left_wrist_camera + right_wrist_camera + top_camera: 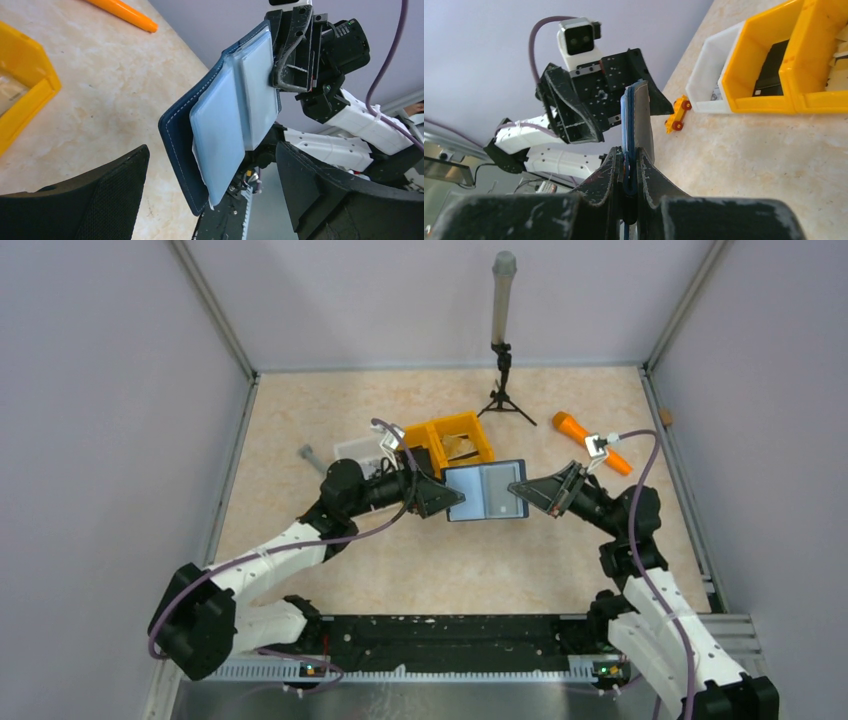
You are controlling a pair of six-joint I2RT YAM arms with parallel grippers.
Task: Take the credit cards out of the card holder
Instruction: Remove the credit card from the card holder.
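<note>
The card holder (pixel 485 490) hangs above the table, unfolded, its pale grey-blue pocketed faces (pixel 220 130) turned upward. My right gripper (pixel 520 490) is shut on its right edge; in the right wrist view the navy edge (pixel 636 115) is pinched between the fingers (pixel 629 150). My left gripper (pixel 450 502) stands open at the holder's left end, which sits between the spread fingers (pixel 212 150) without visible contact. The credit cards are hidden in the pockets. A thin pale edge (pixel 204 177) peeks from under the near pocket; I cannot tell what it is.
A yellow two-compartment bin (pixel 450 435) holding a black block (pixel 769 70) stands behind the holder, beside a white bin (pixel 358 448). An orange pen-like object (pixel 580 435) lies at the back right. A small tripod with a pole (pixel 503 360) stands at the back. A tiny yellow toy car (pixel 678 114) sits near the white bin.
</note>
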